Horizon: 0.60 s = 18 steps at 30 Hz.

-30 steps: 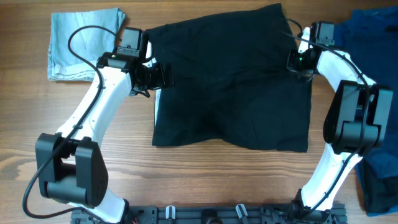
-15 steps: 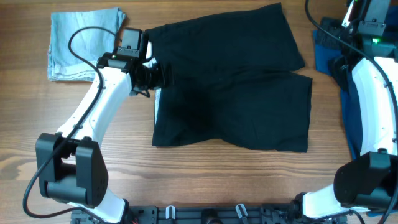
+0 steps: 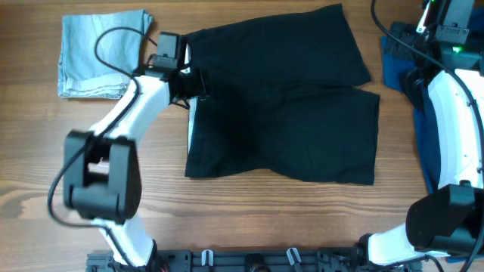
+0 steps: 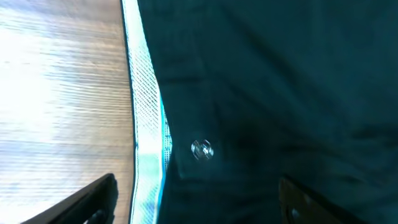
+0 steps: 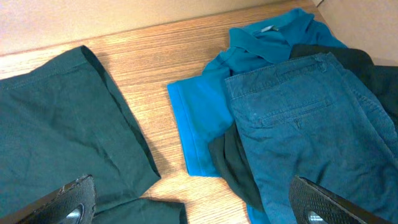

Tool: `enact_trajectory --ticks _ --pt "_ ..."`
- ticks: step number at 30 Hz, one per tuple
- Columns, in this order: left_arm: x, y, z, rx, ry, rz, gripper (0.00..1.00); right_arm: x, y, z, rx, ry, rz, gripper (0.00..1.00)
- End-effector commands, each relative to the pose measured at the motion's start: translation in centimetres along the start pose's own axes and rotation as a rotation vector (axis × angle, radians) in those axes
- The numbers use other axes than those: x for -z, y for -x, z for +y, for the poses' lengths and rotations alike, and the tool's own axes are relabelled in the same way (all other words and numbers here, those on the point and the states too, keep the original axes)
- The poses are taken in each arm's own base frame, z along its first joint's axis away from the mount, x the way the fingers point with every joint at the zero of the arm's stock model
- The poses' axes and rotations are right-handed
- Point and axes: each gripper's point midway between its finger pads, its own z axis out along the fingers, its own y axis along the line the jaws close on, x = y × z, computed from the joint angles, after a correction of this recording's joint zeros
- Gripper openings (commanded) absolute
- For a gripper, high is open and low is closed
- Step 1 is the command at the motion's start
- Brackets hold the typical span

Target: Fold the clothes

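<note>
The clothes, black shorts, lie spread flat mid-table with the waistband at the left and the two legs pointing right. My left gripper hangs low over the waistband's upper part. In the left wrist view its dark fingers stand wide apart, and the pale waistband lining and a button lie between them. That gripper is open and grips nothing. My right gripper is open and raised off the cloth. It is over the edge of the heap at the back right.
A folded pale-blue piece lies at the back left, close to my left arm. A heap of blue and dark clothes fills the right edge of the table under my right arm. Bare wood runs along the front.
My right gripper let go of the shorts' far right corner and drew back to the right, then stayed. My left arm swung round and its gripper edged up the waistband, jaws narrowing slightly.
</note>
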Motion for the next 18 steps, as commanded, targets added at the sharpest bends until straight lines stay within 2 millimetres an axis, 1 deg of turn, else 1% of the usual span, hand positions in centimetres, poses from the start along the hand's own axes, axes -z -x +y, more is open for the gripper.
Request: enact_trajectory --ticks 1,3,6,9,11,15,18 --pt "-3.4 -1.3 0.4 0.014 -0.004 0.054 0.78 -0.4 -0.3 -0.3 0.015 -0.025 0.01 1.0" --pt "-4.3 -1.4 0.6 0.015 -0.002 0.058 0.76 -0.4 -0.3 -0.3 0.015 -0.025 0.01 1.0" --pt "-5.0 -1.7 0.8 0.016 0.001 0.065 0.72 -0.4 -0.3 -0.3 0.015 -0.025 0.01 1.0" --pt "-5.1 -1.5 0.4 0.008 -0.007 0.054 0.7 -0.4 -0.3 -0.3 0.014 -0.025 0.01 1.0" --pt "-5.2 -1.6 -0.1 -0.002 -0.016 0.053 0.67 -0.4 -0.3 -0.3 0.015 -0.024 0.01 1.0" --pt "-5.2 -1.8 -0.8 -0.017 -0.024 0.052 0.68 -0.4 -0.3 -0.3 0.015 -0.024 0.01 1.0" --pt "-5.2 -1.6 -1.0 -0.02 -0.028 0.045 0.67 -0.4 -0.3 -0.3 0.015 -0.024 0.011 1.0"
